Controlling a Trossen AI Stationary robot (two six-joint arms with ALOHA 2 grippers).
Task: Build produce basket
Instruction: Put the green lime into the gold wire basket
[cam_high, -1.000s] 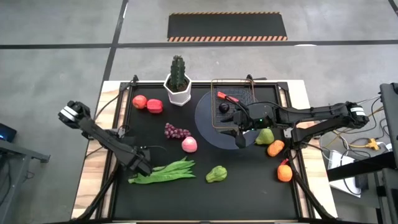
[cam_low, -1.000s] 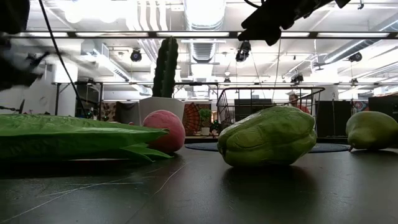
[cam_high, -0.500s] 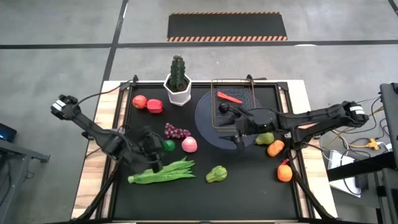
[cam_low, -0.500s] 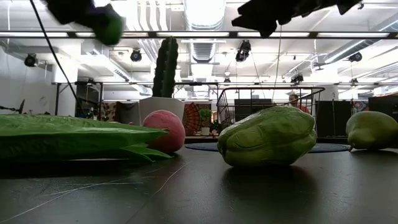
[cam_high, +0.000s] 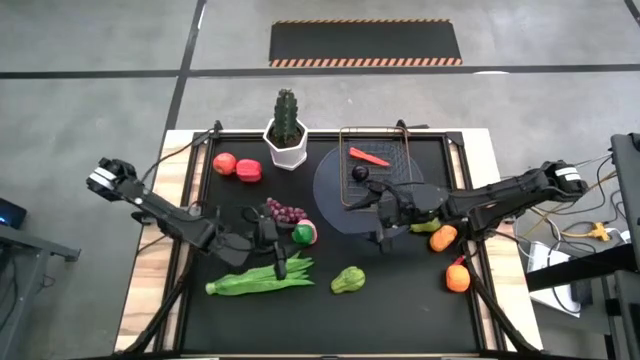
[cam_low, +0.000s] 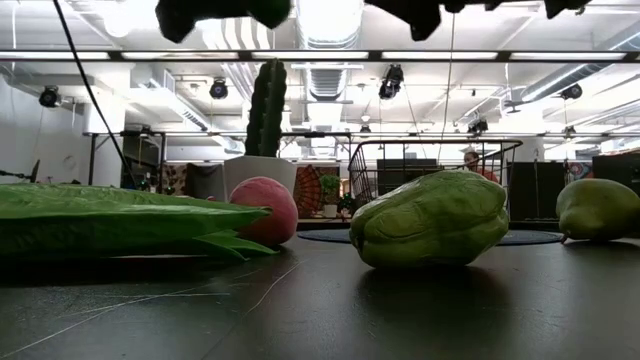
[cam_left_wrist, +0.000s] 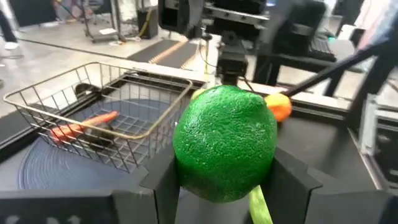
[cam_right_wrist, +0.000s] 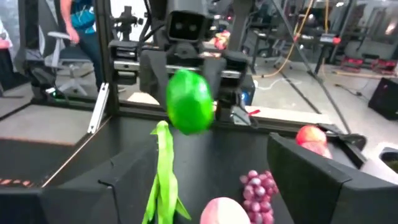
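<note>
My left gripper (cam_high: 292, 238) is shut on a green lime (cam_high: 301, 233) and hovers over the pink peach, left of the grey plate (cam_high: 330, 190). The wire basket (cam_high: 375, 168) stands on that plate and holds a carrot (cam_high: 367, 156) and a dark round fruit (cam_high: 360, 172). My right gripper (cam_high: 384, 226) hangs open at the plate's near edge, facing the lime (cam_right_wrist: 189, 101). Tomatoes (cam_high: 237, 167), grapes (cam_high: 285, 211), green beans (cam_high: 262, 277), a knobbly green fruit (cam_high: 347, 280) and oranges (cam_high: 443, 238) lie on the black mat. My left gripper pinches the lime between its two fingers (cam_left_wrist: 160, 182), one on each side of its lower half (cam_left_wrist: 186, 177). The fingers reach level from the table's left. The lime is lifted clear of the table.
A potted cactus (cam_high: 286, 130) stands at the far edge, left of the basket. A green pear (cam_high: 427, 220) lies beside the right arm, and a second orange (cam_high: 457, 277) near the right edge. Bare mat lies between the beans and the near edge.
My left gripper came up from beside the beans with the lime and carried it toward the table's right, from near the grapes to above the peach. My right gripper rose a little and stayed open near the plate.
</note>
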